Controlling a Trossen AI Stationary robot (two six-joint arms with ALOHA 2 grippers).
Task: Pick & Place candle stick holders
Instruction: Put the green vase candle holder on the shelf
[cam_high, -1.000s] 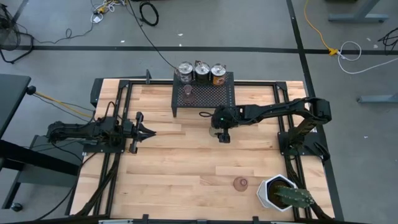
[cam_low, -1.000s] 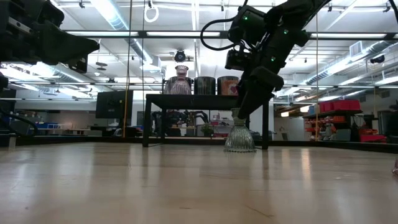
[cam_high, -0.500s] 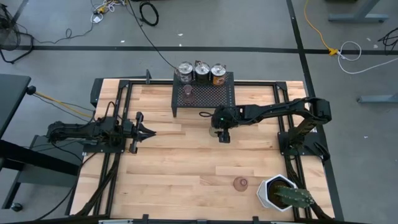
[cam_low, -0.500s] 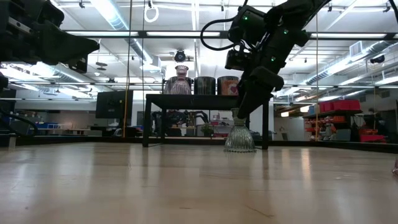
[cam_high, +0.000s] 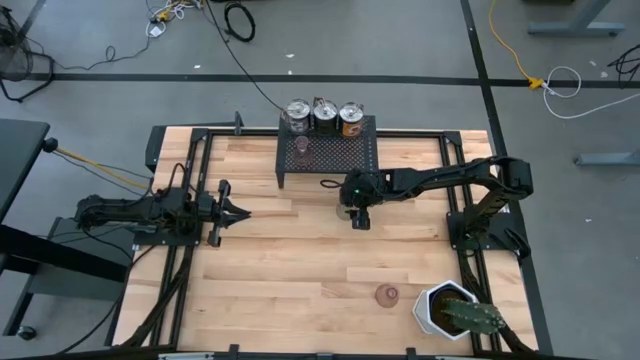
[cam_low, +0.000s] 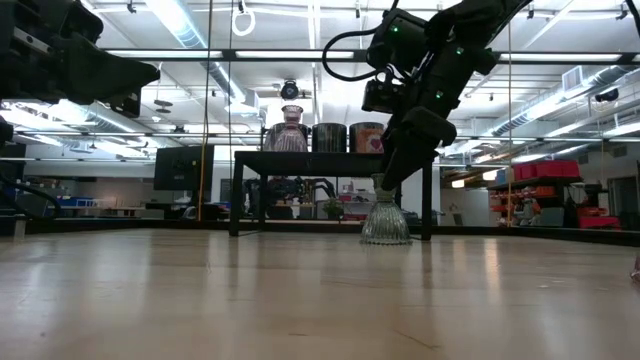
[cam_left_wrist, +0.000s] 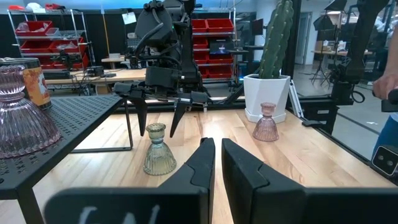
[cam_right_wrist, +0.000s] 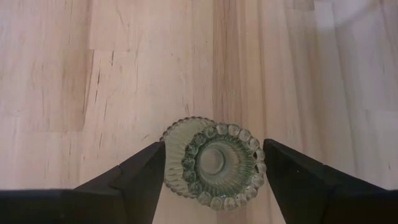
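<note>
An olive-green glass holder (cam_right_wrist: 214, 163) stands upright on its flared base on the wooden table, just in front of the black mesh rack (cam_high: 350, 155); it also shows in the low view (cam_low: 385, 220). My right gripper (cam_right_wrist: 214, 146) is open directly above it, pointing down, one finger on either side of its top, touching nothing. Three silver-topped cans stand along the rack's far edge. One pink glass holder (cam_high: 302, 147) stands on the rack, another (cam_high: 387, 294) on the table near the front right. My left gripper (cam_high: 240, 212) is shut and empty at the table's left.
A white hexagonal pot with a cactus (cam_high: 445, 310) stands at the front right corner, close to the pink holder on the table. Black frame rails run along the table's left and right sides. Bare wood lies across the middle and front of the table.
</note>
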